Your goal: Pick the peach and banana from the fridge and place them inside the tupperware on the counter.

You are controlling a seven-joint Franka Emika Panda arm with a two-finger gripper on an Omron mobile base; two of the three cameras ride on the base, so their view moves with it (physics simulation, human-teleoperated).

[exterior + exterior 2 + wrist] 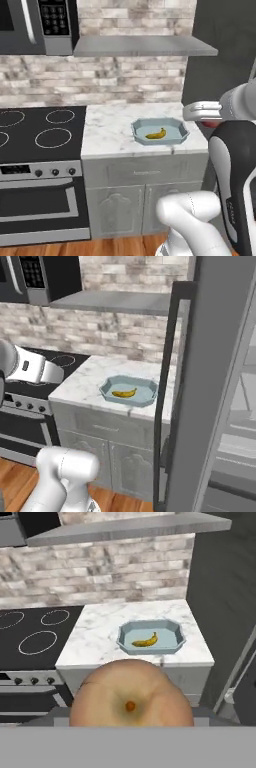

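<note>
No brand, label or legible writing is seen anywhere except the brand label on the black part of the robot arm; the microwave (35, 25) keypad shows only pale marks too small to be read.

Nearest the hand camera, the peach (131, 698) is seen large and close, its pale orange skin and small brown stem dimple turned toward the lens. It sits right at the gripper (212, 118), whose fingertips are hidden behind it; the jaws are judged to be held apart around the fruit, gripping it. In the left base view a sliver of red is seen under the white hand, beside the right end of the counter (107, 132).

Further on, the white marble-veined counter is seen over grey cabinet doors (122, 210). The tupperware (177, 136) rests near the counter's right front corner, and the banana (156, 134) is seen lying flat inside it, near the middle of its floor.

To the counter's left the black stovetop (42, 132) with ring marks is seen, with oven knobs (55, 172) below. To its right the grey fridge (210, 381) stands with its door open, a black bar handle (165, 386) in front and pale shelves (240, 441) visible inside.

Farthest back, a brick backsplash (100, 75) and a grey shelf (142, 46) are seen.
</note>
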